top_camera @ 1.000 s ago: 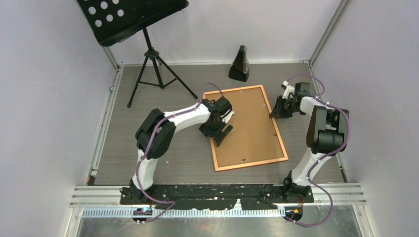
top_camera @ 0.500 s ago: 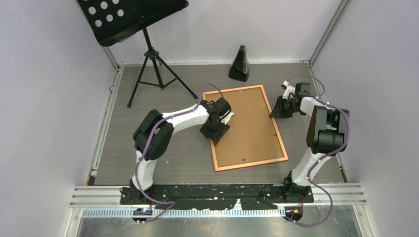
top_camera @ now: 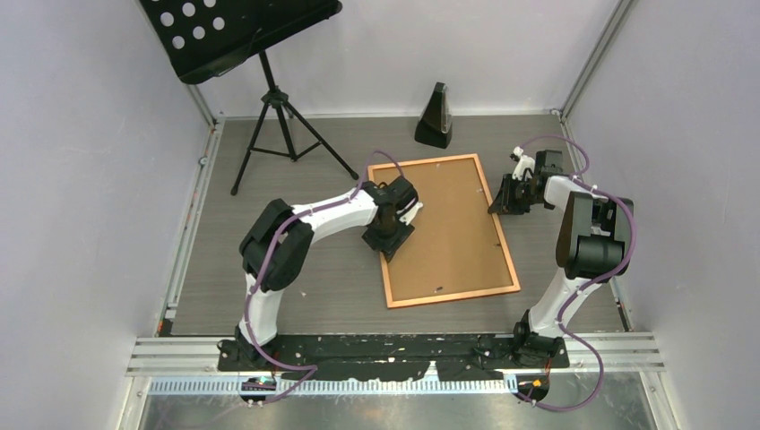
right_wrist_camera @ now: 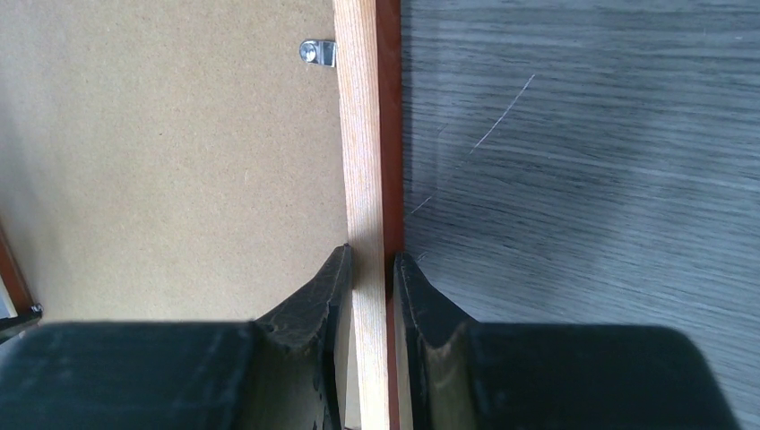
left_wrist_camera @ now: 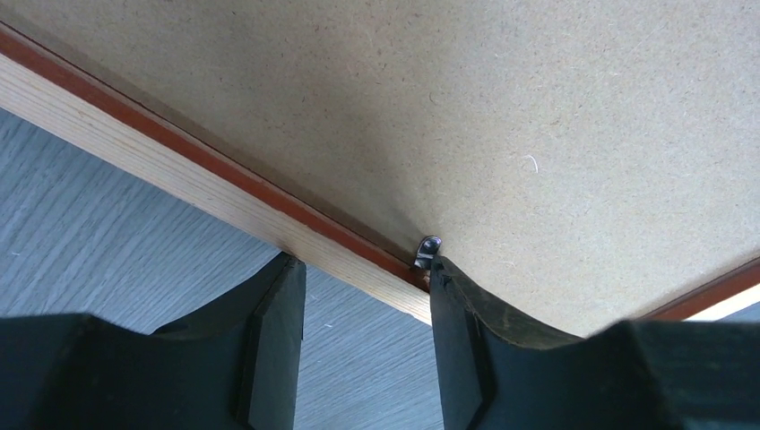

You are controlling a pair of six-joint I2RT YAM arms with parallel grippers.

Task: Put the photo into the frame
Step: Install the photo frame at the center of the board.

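Under left tool (top_camera: 387,249), hidden frame (top_camera: 453,297) edge

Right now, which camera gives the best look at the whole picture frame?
The top view: the frame shows nearly whole, orange edges around the brown backing board. The left wrist view shows only a stretch of its rail between the left pincer tips. The right wrist view shows only a rail pinched by the right pincer.

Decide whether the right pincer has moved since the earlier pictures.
No. The right pincer sits at the same spot on the right edge of the frame, no nearer the metronome.
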